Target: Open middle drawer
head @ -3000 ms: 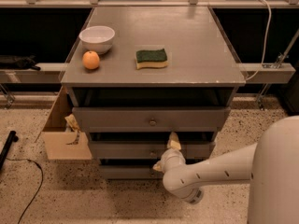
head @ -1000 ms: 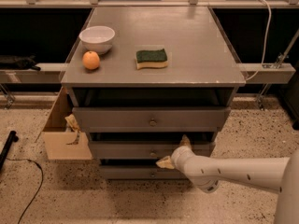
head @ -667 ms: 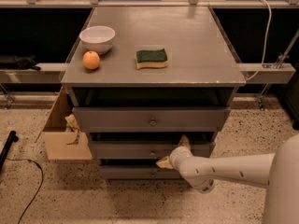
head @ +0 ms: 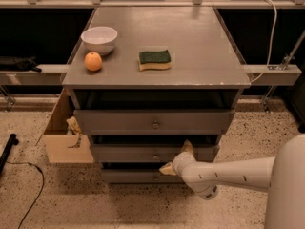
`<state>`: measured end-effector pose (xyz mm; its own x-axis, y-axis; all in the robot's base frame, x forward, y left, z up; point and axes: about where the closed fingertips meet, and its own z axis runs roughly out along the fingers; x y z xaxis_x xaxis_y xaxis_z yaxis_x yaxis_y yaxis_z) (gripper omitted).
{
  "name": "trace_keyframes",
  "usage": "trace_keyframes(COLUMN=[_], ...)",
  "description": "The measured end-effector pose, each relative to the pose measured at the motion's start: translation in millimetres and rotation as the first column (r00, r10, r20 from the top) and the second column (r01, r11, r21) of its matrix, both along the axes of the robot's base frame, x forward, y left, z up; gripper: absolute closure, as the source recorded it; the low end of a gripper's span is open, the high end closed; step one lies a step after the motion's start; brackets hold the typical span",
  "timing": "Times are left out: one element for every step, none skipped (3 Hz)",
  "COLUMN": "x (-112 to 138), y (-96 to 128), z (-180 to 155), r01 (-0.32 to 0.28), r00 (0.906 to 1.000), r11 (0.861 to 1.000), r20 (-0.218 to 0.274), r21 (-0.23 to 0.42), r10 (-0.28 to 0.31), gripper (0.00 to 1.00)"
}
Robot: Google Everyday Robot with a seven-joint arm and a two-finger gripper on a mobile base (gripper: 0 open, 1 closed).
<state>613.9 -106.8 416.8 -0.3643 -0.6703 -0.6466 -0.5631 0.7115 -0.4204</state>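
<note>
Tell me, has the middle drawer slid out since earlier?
No. The middle drawer keeps the same offset below the top drawer; the pincer sits beside its knob.

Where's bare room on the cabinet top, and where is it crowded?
The cabinet top is bare across its right half, from the sponge to the right edge, and along the back behind the sponge. The left side is crowded: bowl, orange, sponge. Below, the gripper sits at the middle drawer front, right of its knob.
</note>
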Motion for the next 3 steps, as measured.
trace_keyframes(x=[5.0,16.3,26.4], y=[-3.7,-8.4,-5.0], z=[-4.8,-8.0,-8.3], r01=[0.009,0.025,0.024], r00=[1.0000,0.9997,0.9996], r11=[1.000,0.998,0.995], r20=[0.001,0.006,0.016], r21=[-0.029,-0.065,-0.097], r10=[-0.009,-0.024,-0.023], gripper=[0.00,0.00,0.00])
